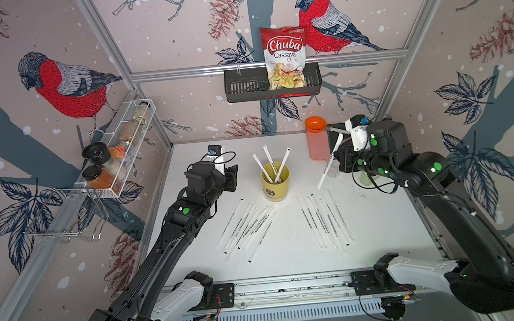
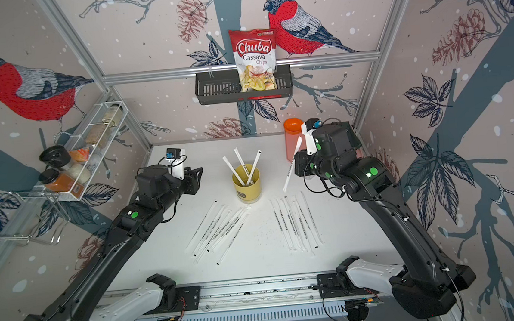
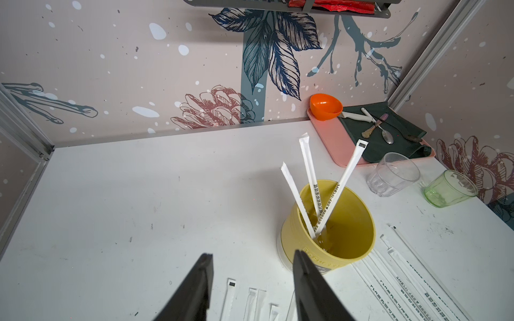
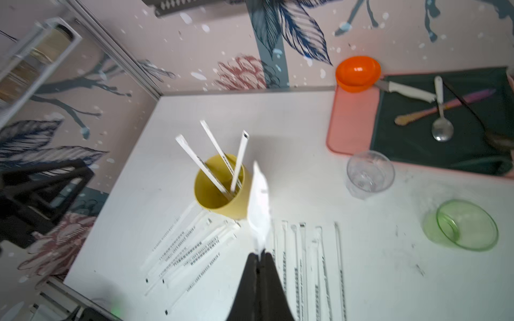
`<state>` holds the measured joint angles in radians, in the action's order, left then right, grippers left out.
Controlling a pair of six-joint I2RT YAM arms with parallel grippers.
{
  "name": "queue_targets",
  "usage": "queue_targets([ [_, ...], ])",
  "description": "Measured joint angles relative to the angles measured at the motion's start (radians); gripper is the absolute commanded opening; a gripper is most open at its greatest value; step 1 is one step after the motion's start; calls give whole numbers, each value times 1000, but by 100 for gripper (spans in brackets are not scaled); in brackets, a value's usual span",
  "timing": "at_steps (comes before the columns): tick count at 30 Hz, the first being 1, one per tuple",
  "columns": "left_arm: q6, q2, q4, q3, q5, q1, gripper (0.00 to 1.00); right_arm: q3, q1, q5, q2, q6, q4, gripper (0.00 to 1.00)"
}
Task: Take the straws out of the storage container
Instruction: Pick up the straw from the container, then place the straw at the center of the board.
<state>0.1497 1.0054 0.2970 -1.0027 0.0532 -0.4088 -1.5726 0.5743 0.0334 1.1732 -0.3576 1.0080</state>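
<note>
The storage container [image 1: 275,181] is standing upright on the white table [image 1: 379,220], and everything below is being placed from it. Three straws [image 1: 283,164] are still leaning inside it, fanning out over its rim, two with plain white ends up and one with its black tip up.

On the container's right side, the right gripper [image 4: 260,257] is pinching one more straw [image 1: 327,165] between clenched fingers. That fourth straw is hanging tilted in the air, apart from the container, and it is looking blurred in the right wrist view.

On the container's left side, the left gripper [image 3: 253,254] is hovering well above the table, clear of the container, with its jaws spread and nothing between them.

In front of the container, toward the arm bases, two flat groups of straws are lying on the table. One fan [image 1: 242,228] is spreading toward the left arm and one row [image 1: 323,222] is running toward the right arm. Each is looking like roughly six, but the wrappers are overlapping, so an exact count is not possible.

Beyond the container on its right, one clear glass [image 3: 393,175] and one green glass [image 3: 449,189] are standing side by side. One pink tray [image 3: 331,139] is sitting further back by the wall.

High behind the container, one chip bag [image 1: 285,57] is standing in one black wall basket [image 1: 243,85].
</note>
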Motion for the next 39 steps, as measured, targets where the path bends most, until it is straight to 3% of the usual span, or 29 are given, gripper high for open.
queue_targets([
  [9, 1, 2, 0, 0, -26, 0, 50, 199, 0, 35, 124, -14, 195, 0],
  [22, 0, -5, 1, 0, -24, 0, 50, 314, 45, 2, 401, -7, 132, 0],
  [29, 0, -10, 1, 0, -27, 0, 50, 295, 32, 2, 439, -4, 82, 0],
  [36, 0, -1, 1, 0, -29, 0, 51, 345, -22, -17, 353, -8, 13, 30],
  [39, 18, 27, -10, 0, -49, 0, 51, 370, -35, -23, 327, -15, -33, 31],
])
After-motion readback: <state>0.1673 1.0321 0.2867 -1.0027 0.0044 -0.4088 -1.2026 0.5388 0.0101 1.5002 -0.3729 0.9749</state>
